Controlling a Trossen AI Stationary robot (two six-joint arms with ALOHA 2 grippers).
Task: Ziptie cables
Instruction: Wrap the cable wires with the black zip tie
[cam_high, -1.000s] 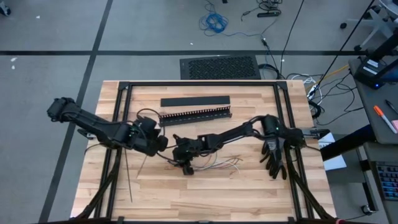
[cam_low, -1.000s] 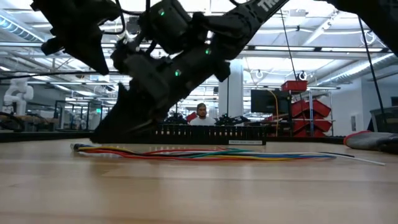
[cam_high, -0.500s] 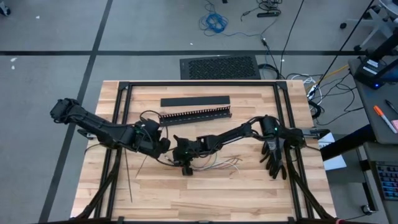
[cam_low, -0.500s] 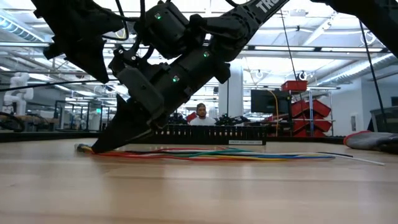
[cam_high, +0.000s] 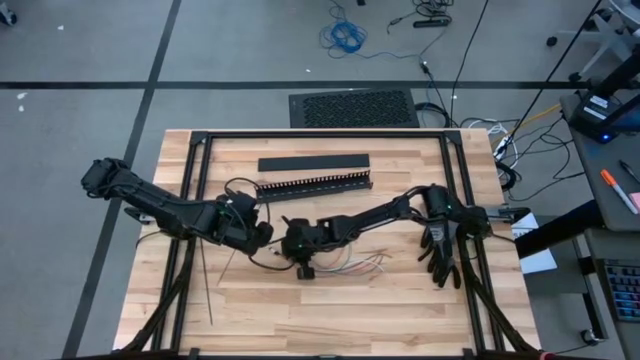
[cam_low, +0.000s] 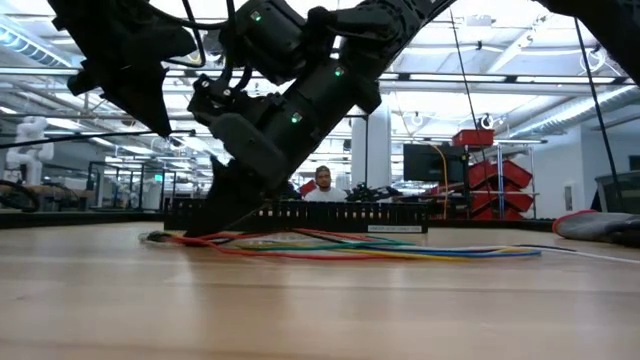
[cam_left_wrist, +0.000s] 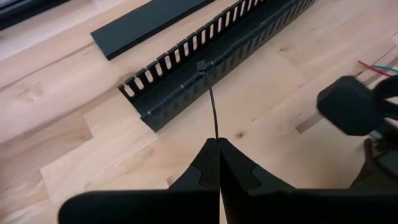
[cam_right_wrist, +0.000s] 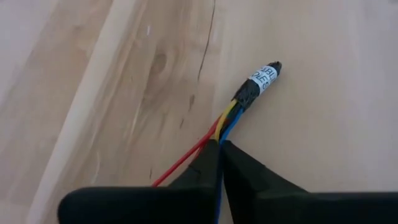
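the cables (cam_high: 345, 265) lie just in front of the slotted duct (cam_high: 315, 186), not yet tied. right gripper (cam_right_wrist: 219, 144) is pinched on their taped end; left gripper (cam_left_wrist: 219, 144), beside it, clamps 1 ziptie (cam_left_wrist: 212, 102). looping and cinching remain, i judge.

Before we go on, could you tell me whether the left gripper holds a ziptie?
Yes, the left gripper is shut on a thin dark ziptie sticking out from its fingertips.

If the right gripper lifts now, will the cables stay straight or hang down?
Probably they sag: the cables are thin wires lying in loose curves. The right gripper is shut on them near the taped end, so the free ends likely trail.
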